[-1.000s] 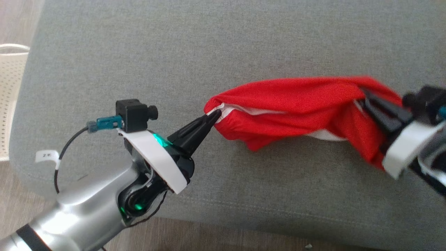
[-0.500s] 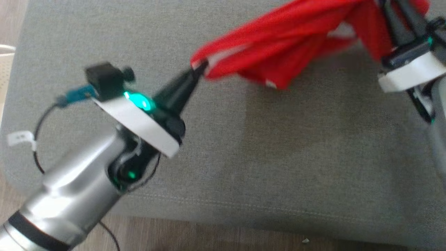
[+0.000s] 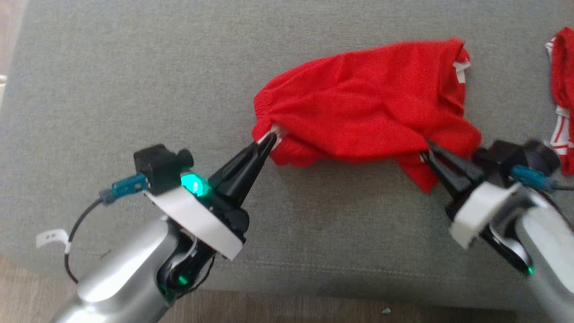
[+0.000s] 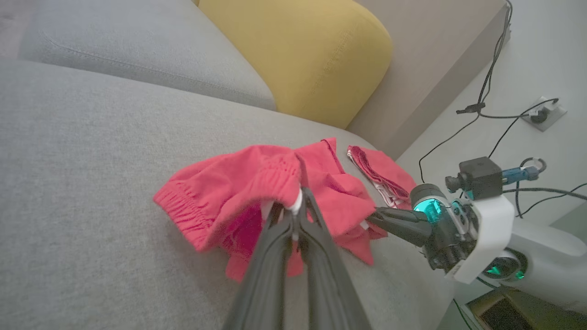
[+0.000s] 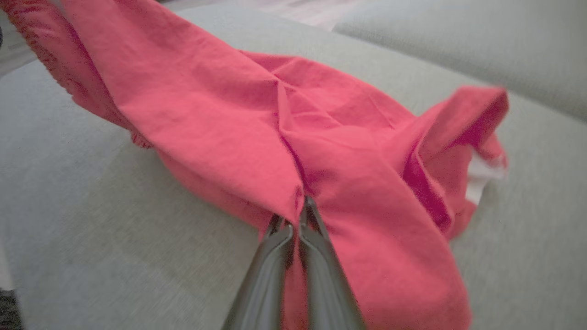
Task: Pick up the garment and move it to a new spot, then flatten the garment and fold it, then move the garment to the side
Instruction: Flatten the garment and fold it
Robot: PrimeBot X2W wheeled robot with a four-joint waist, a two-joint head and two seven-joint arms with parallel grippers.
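We hold a pair of red shorts (image 3: 367,112) between both arms, low over the middle of a grey sofa seat (image 3: 134,67), its far side resting on the fabric. The left gripper (image 3: 268,140) is pinched tight on the gathered elastic waistband. The right gripper (image 3: 426,148) is clamped just as narrowly on a fold at the opposite side.

To flatten the shorts well, we judge the grippers should draw steadily apart and stay low, so that the cloth goes taut before it is laid down. Neither grip should let go until the bunched middle has spread. Pulling too hard risks slipping the thin pinch on the waistband.

Much is hard to read. The right wrist view is blurred, and we cannot say for certain whether that gripper holds the waistband or a leg hem; it is possibly the hem. The underside layers are hidden beneath the top fold. A second red garment (image 3: 563,80) with white trim is cut off at the frame's edge. A yellow cushion (image 4: 298,55) sits behind.
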